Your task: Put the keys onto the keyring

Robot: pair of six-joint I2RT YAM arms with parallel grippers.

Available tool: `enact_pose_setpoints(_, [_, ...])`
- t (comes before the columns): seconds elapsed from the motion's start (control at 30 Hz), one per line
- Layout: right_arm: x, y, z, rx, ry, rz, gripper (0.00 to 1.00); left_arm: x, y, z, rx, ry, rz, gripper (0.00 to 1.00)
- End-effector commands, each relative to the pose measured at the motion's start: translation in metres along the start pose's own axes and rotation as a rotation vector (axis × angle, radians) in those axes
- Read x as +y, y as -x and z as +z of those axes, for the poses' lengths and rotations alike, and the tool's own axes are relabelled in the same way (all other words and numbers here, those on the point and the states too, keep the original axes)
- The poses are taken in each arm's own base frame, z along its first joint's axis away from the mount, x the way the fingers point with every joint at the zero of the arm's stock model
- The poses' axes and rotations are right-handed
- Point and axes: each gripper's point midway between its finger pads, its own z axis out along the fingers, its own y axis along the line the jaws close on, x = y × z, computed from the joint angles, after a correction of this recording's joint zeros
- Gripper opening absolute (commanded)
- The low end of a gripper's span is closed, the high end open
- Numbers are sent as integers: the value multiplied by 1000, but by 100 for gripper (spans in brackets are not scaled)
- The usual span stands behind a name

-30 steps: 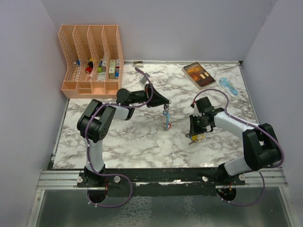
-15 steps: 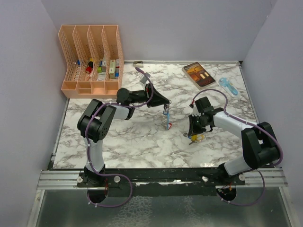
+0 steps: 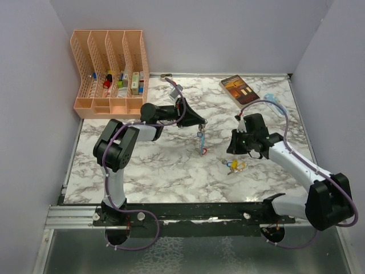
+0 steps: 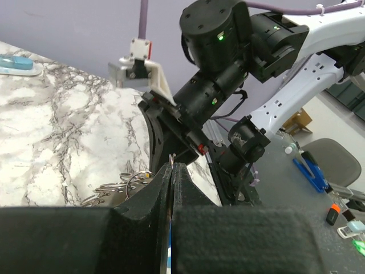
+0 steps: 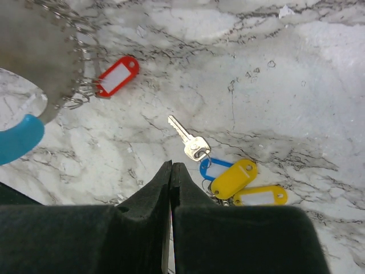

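The keyring (image 3: pixel 201 142) hangs above the marble table (image 3: pixel 159 165) from my left gripper (image 3: pixel 202 125). It shows a light-blue piece and a small red tag. In the left wrist view that gripper (image 4: pixel 171 166) is shut on the thin ring wire, with more metal loops (image 4: pixel 117 187) to its left. The keys (image 3: pixel 234 165) lie flat on the marble: a silver key (image 5: pixel 189 140), a blue tag (image 5: pixel 214 169) and two yellow tags (image 5: pixel 235 178). My right gripper (image 5: pixel 171 165) is shut just short of them with nothing between its jaws. From the right wrist, the keyring's red tag (image 5: pixel 117 75) hangs at the upper left.
A pink slotted organiser (image 3: pixel 108 71) with small items stands at the back left. A brown book (image 3: pixel 239 90) lies at the back right, with a light-blue object (image 3: pixel 272 98) beside it, partly behind the right arm's cable. The table's front rail (image 3: pixel 194 214) carries both arm bases.
My right gripper has risen off the keys, drawn back to the right and closed. The keys stay on the marble, now uncovered. The left gripper and keyring have hardly moved.
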Motion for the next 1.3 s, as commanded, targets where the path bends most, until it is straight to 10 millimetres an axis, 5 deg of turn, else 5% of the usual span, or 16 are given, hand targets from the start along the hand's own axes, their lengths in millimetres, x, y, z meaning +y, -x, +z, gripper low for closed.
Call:
enact_pose_setpoints(0.0, [11, 22, -10, -102, 33, -31, 1, -35, 25, 2, -35, -112, 254, 0])
enact_pose_setpoints(0.2, [-4, -14, 19, 75, 7, -18, 27, -31, 24, 2, -43, -104, 226, 0])
enact_pose_setpoints(0.5, [-10, -20, 30, 84, -7, -15, 39, -31, 24, 1, -39, -104, 224, 0])
enact_pose_setpoints(0.93, [-18, -37, 46, 140, -18, 18, 37, -27, 21, 1, -34, -101, 210, 0])
enact_pose_setpoints(1.27, [-19, -32, 37, 119, -42, 21, 5, -25, 20, 1, -35, -100, 201, 0])
